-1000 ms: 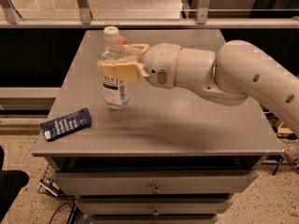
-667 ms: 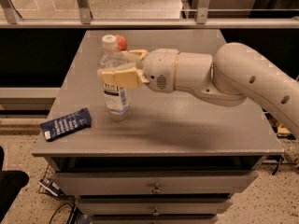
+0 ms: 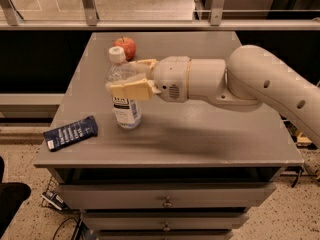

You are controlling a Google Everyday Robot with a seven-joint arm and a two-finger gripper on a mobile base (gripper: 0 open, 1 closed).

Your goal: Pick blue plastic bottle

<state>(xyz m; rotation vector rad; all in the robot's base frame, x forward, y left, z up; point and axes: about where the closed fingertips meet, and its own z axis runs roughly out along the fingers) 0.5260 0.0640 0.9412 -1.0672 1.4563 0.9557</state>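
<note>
- Camera view: the gripper (image 3: pixel 121 75) at the end of the cream-coloured robot arm (image 3: pixel 260 79) clasps the blue plastic bottle (image 3: pixel 125 111) just below its shoulder, with one finger across the near side and the other behind the far side.
- The bottle stands upright towards the left of the grey table (image 3: pixel 210 134), its white cap (image 3: pixel 117 54) clear above the fingers. Whether its base rests on the top or has just left it cannot be told.
- A red apple (image 3: pixel 126 46) sits just behind the bottle, and a dark-blue snack wrapper (image 3: pixel 70 133) lies flat near the front-left corner, well apart from it.
- Drawers (image 3: pixel 165 201) run beneath the tabletop.
- Judged from this view, the bottle is light, thin-walled and smooth. It would likely dent under a hard squeeze and slide in a loose one, so the present high hold under the shoulder looks sound.
</note>
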